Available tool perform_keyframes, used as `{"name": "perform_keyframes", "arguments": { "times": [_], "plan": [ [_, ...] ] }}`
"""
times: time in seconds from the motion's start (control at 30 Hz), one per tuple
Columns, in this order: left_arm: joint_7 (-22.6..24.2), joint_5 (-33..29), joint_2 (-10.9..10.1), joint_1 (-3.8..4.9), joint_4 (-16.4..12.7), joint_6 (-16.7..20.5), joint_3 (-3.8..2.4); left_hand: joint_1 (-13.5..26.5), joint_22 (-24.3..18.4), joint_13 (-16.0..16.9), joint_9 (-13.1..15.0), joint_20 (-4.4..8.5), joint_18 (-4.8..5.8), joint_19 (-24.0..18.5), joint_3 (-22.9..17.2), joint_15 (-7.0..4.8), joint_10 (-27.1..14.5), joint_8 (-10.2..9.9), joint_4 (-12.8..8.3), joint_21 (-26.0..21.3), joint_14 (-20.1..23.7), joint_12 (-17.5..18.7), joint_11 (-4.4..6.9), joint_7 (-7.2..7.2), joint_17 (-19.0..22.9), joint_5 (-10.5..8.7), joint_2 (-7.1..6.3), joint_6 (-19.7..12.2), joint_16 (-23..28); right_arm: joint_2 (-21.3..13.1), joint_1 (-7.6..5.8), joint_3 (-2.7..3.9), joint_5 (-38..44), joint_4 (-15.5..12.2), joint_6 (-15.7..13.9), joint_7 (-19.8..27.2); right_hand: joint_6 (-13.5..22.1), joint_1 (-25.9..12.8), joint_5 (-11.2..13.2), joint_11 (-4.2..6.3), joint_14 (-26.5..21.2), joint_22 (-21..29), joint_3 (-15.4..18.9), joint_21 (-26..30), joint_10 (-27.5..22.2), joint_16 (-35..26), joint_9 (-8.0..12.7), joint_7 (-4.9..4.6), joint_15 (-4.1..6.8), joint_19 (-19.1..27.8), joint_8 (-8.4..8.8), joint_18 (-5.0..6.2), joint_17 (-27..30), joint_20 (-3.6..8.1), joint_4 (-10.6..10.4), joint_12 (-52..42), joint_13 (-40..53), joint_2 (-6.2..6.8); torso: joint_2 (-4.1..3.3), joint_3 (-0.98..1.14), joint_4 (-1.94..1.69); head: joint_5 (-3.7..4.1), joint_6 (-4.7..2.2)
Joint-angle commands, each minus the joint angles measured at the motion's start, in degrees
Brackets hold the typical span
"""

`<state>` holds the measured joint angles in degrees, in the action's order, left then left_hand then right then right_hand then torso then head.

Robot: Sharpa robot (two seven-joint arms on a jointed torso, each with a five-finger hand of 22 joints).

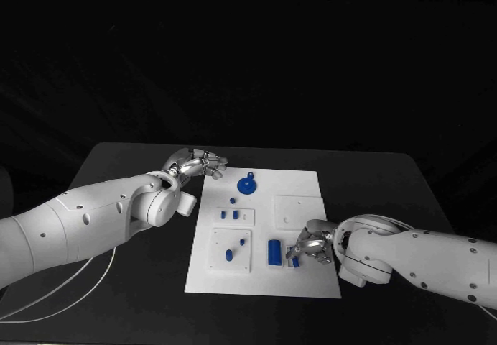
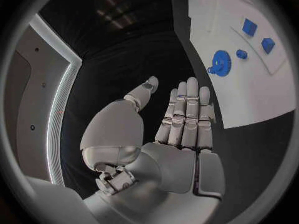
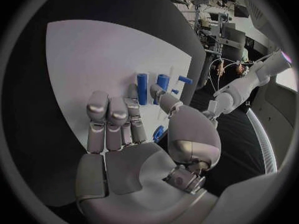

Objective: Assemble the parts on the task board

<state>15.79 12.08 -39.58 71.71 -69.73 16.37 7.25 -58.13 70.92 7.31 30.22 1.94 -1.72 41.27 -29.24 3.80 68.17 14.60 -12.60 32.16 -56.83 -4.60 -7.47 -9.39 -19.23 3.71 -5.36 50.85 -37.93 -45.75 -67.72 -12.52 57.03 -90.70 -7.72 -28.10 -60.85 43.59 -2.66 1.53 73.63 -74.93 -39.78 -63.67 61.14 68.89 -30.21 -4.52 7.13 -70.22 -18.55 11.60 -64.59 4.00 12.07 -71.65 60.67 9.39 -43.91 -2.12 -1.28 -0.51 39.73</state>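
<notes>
While the black table (image 1: 135,302) carries everything, the white task board (image 1: 300,280) lies at its middle, long side running from the near edge toward the far edge. Left hand (image 1: 197,164) hovers off the board's far left corner, fingers straight and apart, holding nothing; its wrist view confirms an empty palm over bare table. Right hand (image 1: 311,248) rests over the board's near right portion. Head view suggests its fingertips touch a small blue piece (image 1: 295,261), but whether anything is actually pinched cannot be told.

Parts, in descending size: the blue gear (image 1: 246,185) near the far edge; the blue cylinder lying on its side near the near edge, just beside the right hand; small blue pegs (image 1: 230,214) at the left side.

Judgement: the step in hand is seating a small part beside the cylinder. Done well, it calls for a slow, vertical approach, aligned before pressing, without nudging the cylinder.

Right wrist view shows blue cylinders (image 3: 142,88) beyond the fingers (image 3: 109,119), which the head view also shows beside the hand. Left wrist view shows the gear's teeth.
</notes>
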Motion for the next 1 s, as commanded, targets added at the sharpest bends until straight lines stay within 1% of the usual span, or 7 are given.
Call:
{"name": "perform_keyframes", "arguments": {
  "times": [0.03, 0.6, 0.83, 1.0],
  "plan": [
    [0.35, -0.25, 0.10, 0.03, -0.08, -0.72, -0.03, -0.03, 0.08, -0.05, -0.08, -0.01, -0.16, 0.36, -0.05, -0.02, -0.39, 0.11, 0.25, -0.35, -0.47, 0.11, 0.16, 0.02, -0.08, 0.03, 0.49, -0.56, 0.22, 0.02, 0.10, -0.04, 0.78, -0.01, 0.32, 0.70, -0.06, -0.07, -0.15, -0.03, -0.14, -0.09, 0.49, 0.15, 0.16, -0.26, -0.07, -0.23, 0.25, -0.18, 0.32, 3.40, -0.06, 0.27, -0.24, 0.40, 0.10, 0.93, -0.01, -0.01, -0.02, -0.06, 0.03],
    [0.34, -0.25, 0.12, 0.03, 0.02, -0.66, -0.03, -0.02, 0.11, -0.06, -0.10, -0.02, -0.15, 0.36, -0.05, -0.02, -0.40, 0.12, 0.27, -0.40, -0.47, 0.11, 0.15, 0.00, -0.15, 0.04, 0.48, -0.59, 0.27, -0.56, 0.11, -0.04, 0.80, -0.49, -0.63, 1.33, -0.13, -0.19, -0.15, 0.07, -0.09, 0.03, 0.76, 0.33, 0.26, -0.33, -0.03, -0.14, 0.36, -0.34, 0.30, 3.40, -0.17, 0.60, -1.88, 0.57, 0.36, 2.42, -0.01, 0.01, -0.02, -0.16, 0.07],
    [0.33, -0.25, 0.12, 0.03, 0.02, -0.62, -0.03, -0.03, 0.13, -0.07, -0.11, -0.02, -0.15, 0.36, -0.05, -0.02, -0.41, 0.13, 0.28, -0.42, -0.47, 0.11, 0.14, 0.00, -0.19, 0.04, 0.49, -0.60, 0.30, -1.34, 0.11, -0.04, 0.80, -1.29, -1.88, 1.56, -0.16, -0.21, -0.16, 0.09, -0.06, 0.04, 0.76, 0.35, 0.31, -0.34, -0.03, -0.12, 0.39, -0.41, 0.28, 3.40, -0.19, 0.66, -2.30, 0.59, 0.42, 2.58, -0.01, 0.04, -0.01, -0.26, 0.05],
    [0.32, -0.25, 0.09, 0.03, 0.01, -0.55, -0.03, -0.02, 0.14, -0.07, -0.12, -0.02, -0.15, 0.36, -0.04, -0.01, -0.41, 0.13, 0.28, -0.43, -0.47, 0.11, 0.14, -0.01, -0.21, 0.03, 0.47, -0.61, 0.32, -1.73, 0.12, -0.04, 0.79, -1.56, -1.73, 1.56, -0.19, -0.21, -0.16, 0.11, -0.04, 0.05, 0.73, 0.36, 0.35, -0.34, -0.03, -0.11, 0.41, -0.44, 0.27, 3.40, -0.20, 0.70, -2.49, 0.61, 0.44, 2.65, -0.01, 0.02, -0.03, -0.12, -0.17]
  ]
}}
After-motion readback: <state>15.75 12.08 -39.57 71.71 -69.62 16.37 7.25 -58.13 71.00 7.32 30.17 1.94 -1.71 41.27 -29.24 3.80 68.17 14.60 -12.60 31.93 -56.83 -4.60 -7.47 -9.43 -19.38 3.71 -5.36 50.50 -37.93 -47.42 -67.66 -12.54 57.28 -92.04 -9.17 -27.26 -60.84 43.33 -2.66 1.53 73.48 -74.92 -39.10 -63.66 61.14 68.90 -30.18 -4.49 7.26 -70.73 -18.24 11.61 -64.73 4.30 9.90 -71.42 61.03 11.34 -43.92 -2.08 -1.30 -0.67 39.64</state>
